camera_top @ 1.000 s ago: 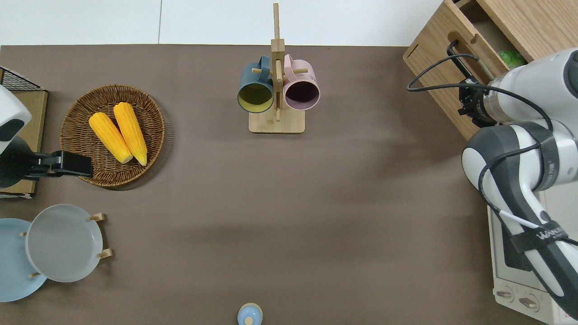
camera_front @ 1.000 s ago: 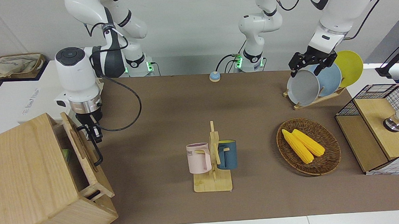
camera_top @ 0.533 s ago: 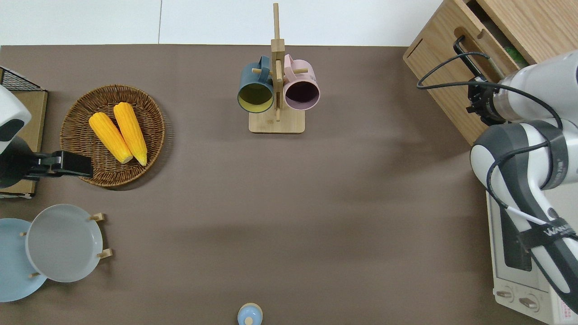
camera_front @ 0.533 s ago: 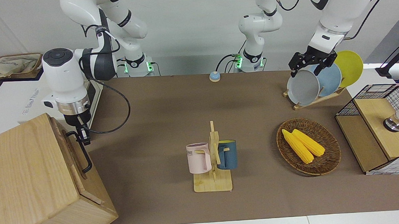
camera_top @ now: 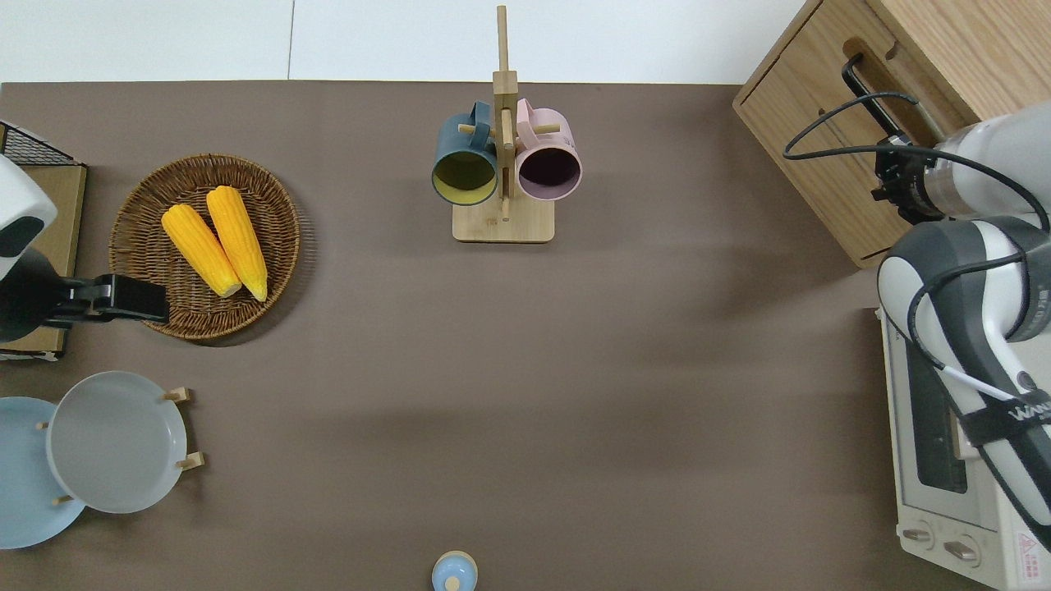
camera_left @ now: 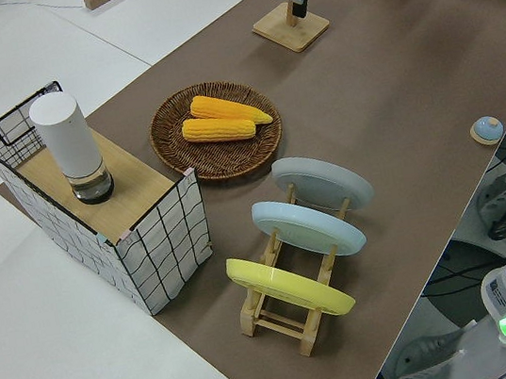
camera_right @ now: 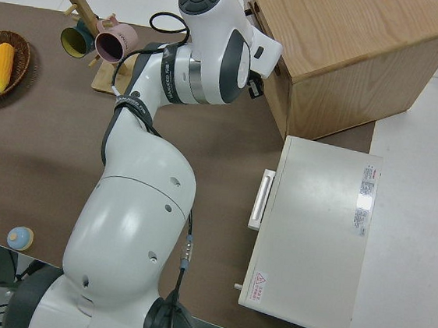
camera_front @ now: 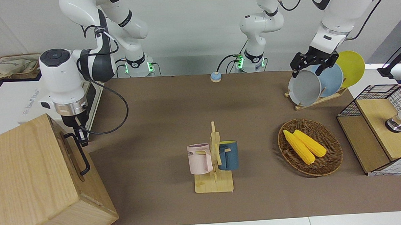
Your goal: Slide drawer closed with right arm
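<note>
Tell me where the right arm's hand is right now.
The right hand is at the drawer front's black handle, at the end nearer the robots, at the right arm's end of the table, close to the toaster oven.

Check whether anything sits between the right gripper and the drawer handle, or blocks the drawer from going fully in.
Nothing visible does. The right gripper is already at the handle, and the drawer front sits flush with the cabinet.

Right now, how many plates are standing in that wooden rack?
3. All stand on edge in the rack at the left arm's end of the table: a gray plate, a blue plate and a yellow plate, in a row. None seem hidden.
</note>
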Available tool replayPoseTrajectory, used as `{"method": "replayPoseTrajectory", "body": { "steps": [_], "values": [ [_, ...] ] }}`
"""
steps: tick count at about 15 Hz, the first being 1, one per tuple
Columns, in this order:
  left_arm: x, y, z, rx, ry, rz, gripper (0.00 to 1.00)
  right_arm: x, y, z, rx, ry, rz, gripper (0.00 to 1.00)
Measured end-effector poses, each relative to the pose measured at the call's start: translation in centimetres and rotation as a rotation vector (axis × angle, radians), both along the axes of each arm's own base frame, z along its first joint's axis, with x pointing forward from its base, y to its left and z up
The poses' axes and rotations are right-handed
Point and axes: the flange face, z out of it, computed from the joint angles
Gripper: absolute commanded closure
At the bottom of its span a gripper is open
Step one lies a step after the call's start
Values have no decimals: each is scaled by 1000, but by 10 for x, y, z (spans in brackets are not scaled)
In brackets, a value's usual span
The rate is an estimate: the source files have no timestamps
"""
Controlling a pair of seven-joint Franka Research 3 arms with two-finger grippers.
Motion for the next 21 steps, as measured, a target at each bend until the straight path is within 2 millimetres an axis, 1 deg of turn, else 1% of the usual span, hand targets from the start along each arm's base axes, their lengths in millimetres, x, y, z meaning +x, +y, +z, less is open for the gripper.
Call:
{"method": "replayPoseTrajectory", "body": {
  "steps": [15, 18, 21],
  "values": [
    [0, 0, 0, 0, 0, 0, 5, 1, -1, 1, -7, -3, 32, 1000],
    [0, 0, 0, 0, 0, 0, 5, 3, 7, 7, -2, -21, 42, 1000],
    [0, 0, 0, 0, 0, 0, 2, 2, 26, 10, 7, -17, 63, 1000]
  ]
}}
